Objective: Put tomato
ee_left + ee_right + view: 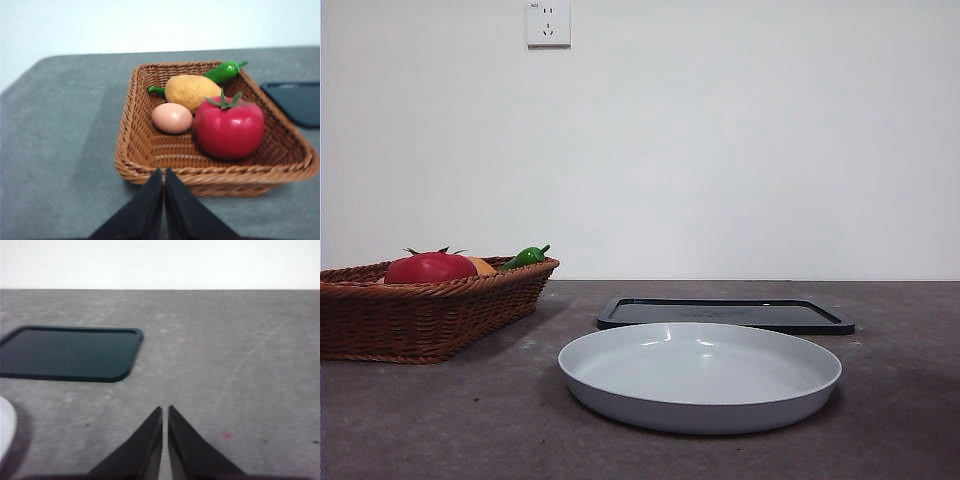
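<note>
Left end effector (163, 200) hangs just short of the basket's (131, 150) near rim, jaws pressed together, holding nothing. Right end effector (164, 435) waits over bare table (240, 365), equally closed. The tomato (229, 131) sits in the basket against the potato (191, 92), egg (172, 118) alongside. Best play: open wide, come down over the stem, clear of both neighbours.

A glossy, smooth red tomato (229, 131) sits in a brown woven wicker basket (135, 150); nearby, a smooth grey plate (700, 378) with a soft sheen, a black plastic-looking tray (725, 314), and a matt, speckled grey tabletop (240, 365).
</note>
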